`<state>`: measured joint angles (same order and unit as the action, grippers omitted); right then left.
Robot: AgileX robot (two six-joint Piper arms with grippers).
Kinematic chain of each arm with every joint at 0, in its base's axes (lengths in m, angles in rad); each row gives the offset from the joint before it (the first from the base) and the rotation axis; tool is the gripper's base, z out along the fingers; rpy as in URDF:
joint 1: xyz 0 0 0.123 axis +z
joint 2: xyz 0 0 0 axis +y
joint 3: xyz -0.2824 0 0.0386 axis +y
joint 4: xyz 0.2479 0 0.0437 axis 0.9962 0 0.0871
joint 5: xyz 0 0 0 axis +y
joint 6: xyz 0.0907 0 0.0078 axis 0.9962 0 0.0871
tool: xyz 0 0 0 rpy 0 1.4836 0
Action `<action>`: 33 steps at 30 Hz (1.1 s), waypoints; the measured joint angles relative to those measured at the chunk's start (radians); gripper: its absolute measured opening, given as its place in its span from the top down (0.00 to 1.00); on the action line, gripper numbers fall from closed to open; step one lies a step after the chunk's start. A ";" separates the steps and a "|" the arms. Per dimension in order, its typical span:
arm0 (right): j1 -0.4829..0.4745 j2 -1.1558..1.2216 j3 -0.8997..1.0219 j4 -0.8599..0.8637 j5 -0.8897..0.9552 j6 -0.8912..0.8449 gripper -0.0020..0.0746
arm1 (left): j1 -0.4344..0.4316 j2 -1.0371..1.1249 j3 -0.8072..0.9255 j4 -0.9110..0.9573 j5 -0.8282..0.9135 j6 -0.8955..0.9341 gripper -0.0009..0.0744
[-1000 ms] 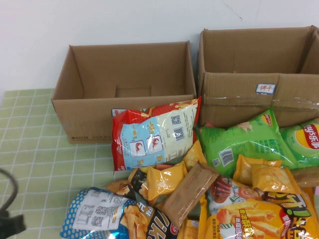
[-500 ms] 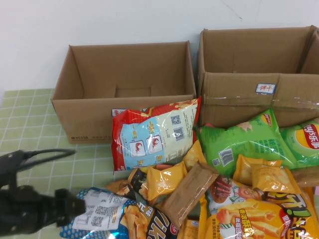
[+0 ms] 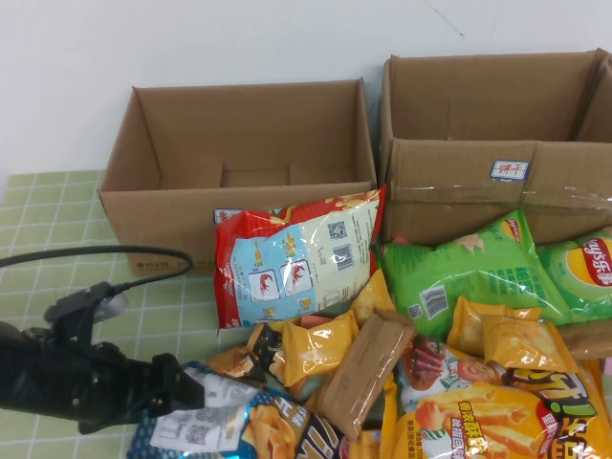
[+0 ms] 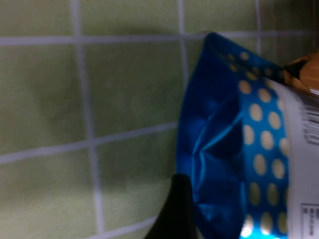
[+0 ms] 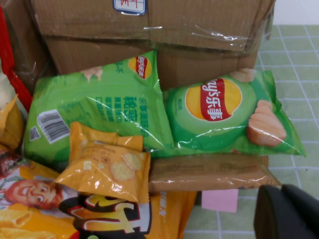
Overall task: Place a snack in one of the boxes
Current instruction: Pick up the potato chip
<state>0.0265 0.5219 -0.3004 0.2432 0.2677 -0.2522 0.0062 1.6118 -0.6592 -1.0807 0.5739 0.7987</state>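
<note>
The left gripper (image 3: 186, 390) sits low at the table's near left, its jaws apart around the crinkled edge of the shiny blue foil chip bag (image 3: 239, 426), one dark fingertip (image 4: 175, 209) touching the dotted foil. The bag lies on the green checked cloth (image 3: 57, 229), well short of the smaller plain cardboard box (image 3: 239, 172). The right gripper (image 5: 286, 214) is shut, empty, beside two green chip bags (image 5: 159, 112).

The high view looks down from the robot's side across the table (image 3: 57, 249) to the far boxes. The left wrist view sits very close above the blue bag (image 4: 224, 149) near the table's near edge; the right wrist view faces the green bags (image 5: 99, 109), also in the high view.
</note>
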 joint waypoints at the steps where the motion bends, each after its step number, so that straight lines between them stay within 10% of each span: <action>1: 0.000 0.000 0.000 0.000 0.000 0.000 0.98 | 0.000 0.013 -0.005 -0.005 0.014 0.004 0.20; 13: 0.000 0.000 0.000 0.000 -0.004 0.000 0.98 | 0.000 0.027 -0.020 -0.020 0.038 0.030 0.90; 33: 0.000 0.000 0.010 0.002 -0.007 0.000 0.98 | 0.000 -0.216 -0.368 0.018 0.328 -0.078 0.99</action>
<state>0.0265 0.5219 -0.2906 0.2453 0.2604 -0.2522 0.0062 1.3955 -1.0273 -1.0631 0.9016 0.7208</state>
